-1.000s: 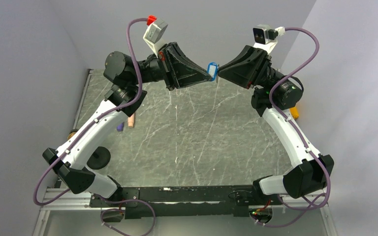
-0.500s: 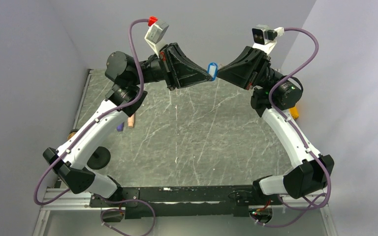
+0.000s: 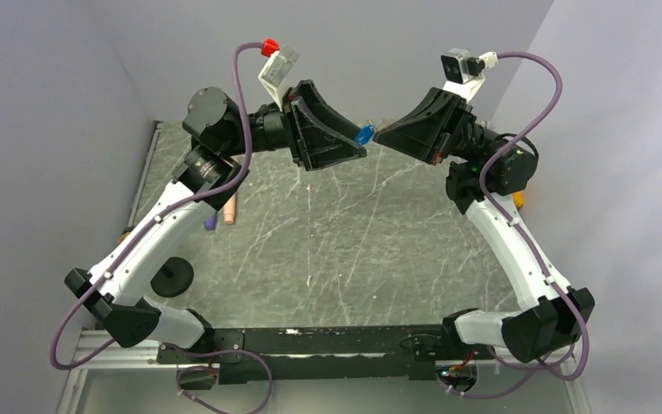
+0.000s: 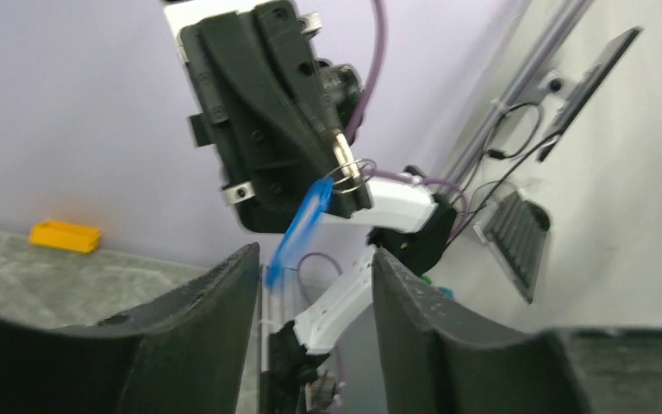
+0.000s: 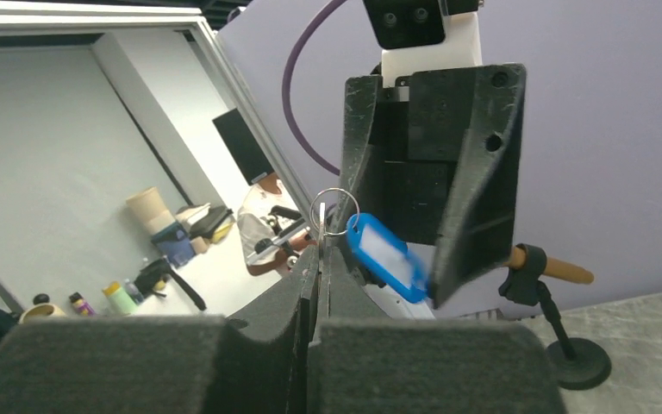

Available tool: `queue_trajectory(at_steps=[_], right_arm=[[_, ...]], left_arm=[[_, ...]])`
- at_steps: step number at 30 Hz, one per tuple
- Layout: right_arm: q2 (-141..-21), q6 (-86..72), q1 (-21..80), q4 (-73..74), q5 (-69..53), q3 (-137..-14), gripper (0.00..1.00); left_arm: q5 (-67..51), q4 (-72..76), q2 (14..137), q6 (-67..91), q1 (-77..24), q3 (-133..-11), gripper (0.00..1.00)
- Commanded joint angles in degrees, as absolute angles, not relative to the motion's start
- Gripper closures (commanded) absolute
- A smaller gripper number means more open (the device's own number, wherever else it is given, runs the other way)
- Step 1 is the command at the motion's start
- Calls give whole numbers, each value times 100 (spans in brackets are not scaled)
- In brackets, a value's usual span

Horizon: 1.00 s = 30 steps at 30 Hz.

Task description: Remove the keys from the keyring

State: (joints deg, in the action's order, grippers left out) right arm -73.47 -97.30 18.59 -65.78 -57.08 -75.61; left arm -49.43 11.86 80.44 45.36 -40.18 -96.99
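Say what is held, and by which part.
Right end effector grips the keys by their silvery metal part; blue tag hangs free. Left end effector holds nothing.

Grey stone-patterned table [image 3: 353,250] with white veins. Near its left edge lie a peach cylinder [image 3: 231,210] and, just beside it, a shorter purple cylinder [image 3: 210,222]. Nearer the arm bases, a black round-based stand [image 3: 172,277] sits on the same side. A yellow block [image 4: 65,235] rests at the right, against the wall.

The blue key tag [image 4: 300,228] is blurred, its silvery ring [image 5: 334,191] in plain view just beyond the right hand's fingertips.
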Motion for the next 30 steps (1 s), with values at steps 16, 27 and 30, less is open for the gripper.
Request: queue_trajectory(at_steps=[16,27,30], right_arm=[[-6228,-5442,1888,-672,-6041,-7889,100],[-6082,-5023,1890,165,-6506,-7882,100],[-6076,-5444,1890,-140,-6612,-7796,100]], left_arm=[[-3125,-1082,6496,1669,-3736,-9061,1],[-4984,-1368,7156,1419,-2987,-9920,5],[-4885,-1485,7196,1083,-2996,-9885,9]])
